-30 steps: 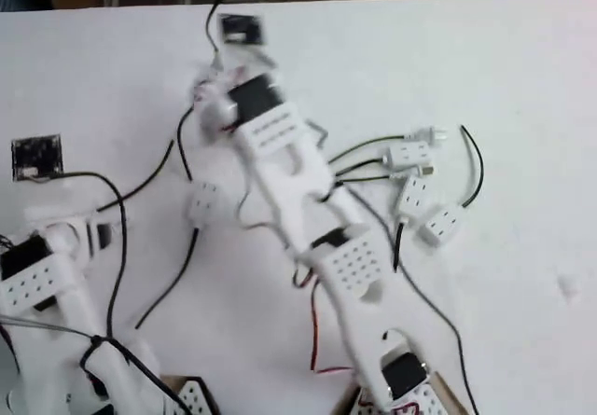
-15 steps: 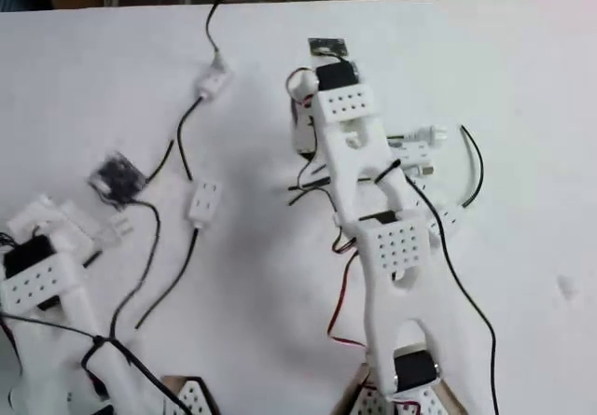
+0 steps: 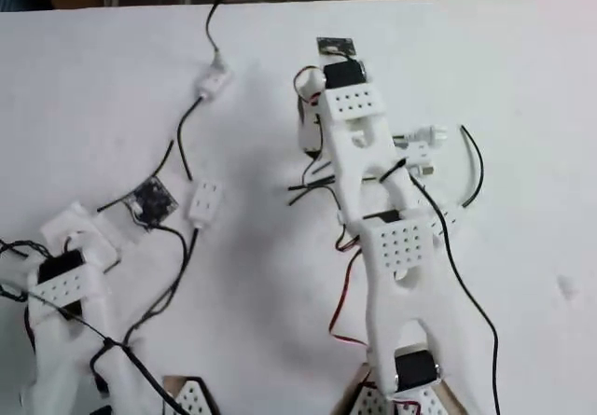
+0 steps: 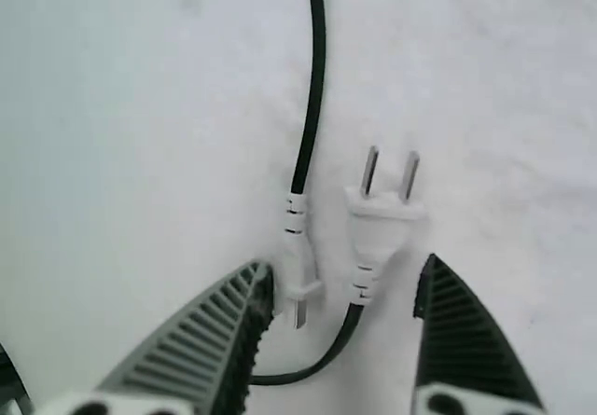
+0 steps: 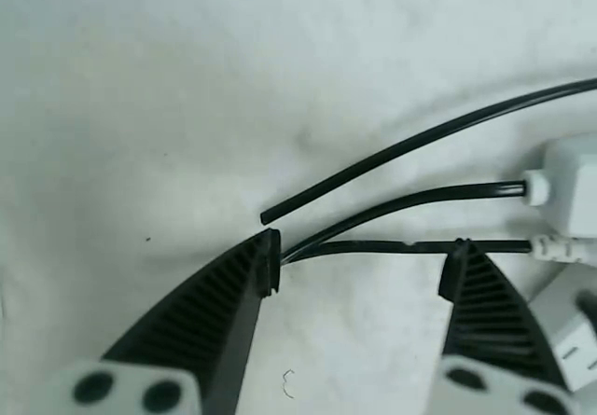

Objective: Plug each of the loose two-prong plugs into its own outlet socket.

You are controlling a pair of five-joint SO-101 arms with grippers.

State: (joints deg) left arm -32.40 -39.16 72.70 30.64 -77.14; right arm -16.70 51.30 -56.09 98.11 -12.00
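The left gripper (image 4: 347, 270) stands wide open astride the loose plug (image 4: 381, 219), the right gripper (image 5: 365, 249) equally wide over cables (image 5: 392, 245) away from that plug, so the grasp seems in hand: next, closing squarely on the plug's body.

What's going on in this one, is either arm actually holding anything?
Not at this moment. Two arms are set over a white table strewn with plugs and cables. The left pincer is open, with a white two-prong plug lying flat on the table at its fingertips, ungripped. The right pincer is open too, low over several black cables that run to white connectors at one side.
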